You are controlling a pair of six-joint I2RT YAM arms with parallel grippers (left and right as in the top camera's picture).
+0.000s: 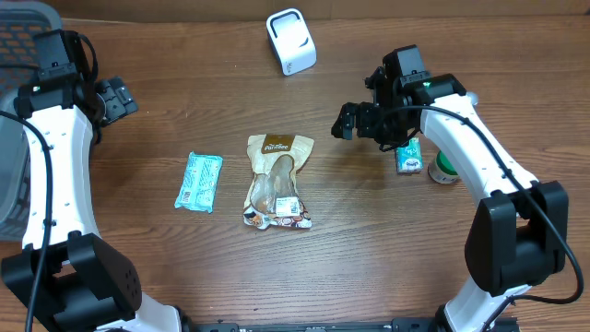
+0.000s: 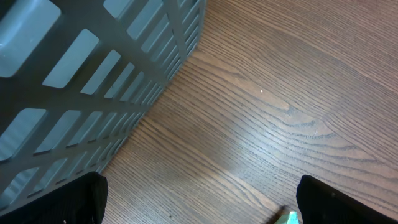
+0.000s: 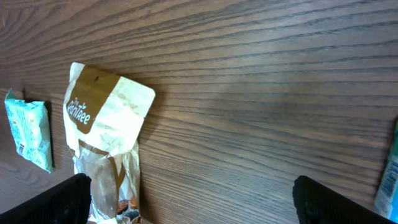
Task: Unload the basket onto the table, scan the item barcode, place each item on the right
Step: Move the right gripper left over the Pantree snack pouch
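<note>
The left end effector (image 1: 115, 96), at the upper left of the overhead frame beside the basket (image 1: 23, 41), has its fingers spread wide with nothing between them. The right end effector (image 1: 355, 120), right of centre, is likewise spread and empty, hanging over bare tabletop (image 1: 369, 249) just left of the carton (image 1: 409, 159). The scanner (image 1: 291, 41) stands at top centre, well apart from the pouch (image 1: 277, 181) lying flat mid-frame and the teal packet (image 1: 199, 182) to its left.
</note>
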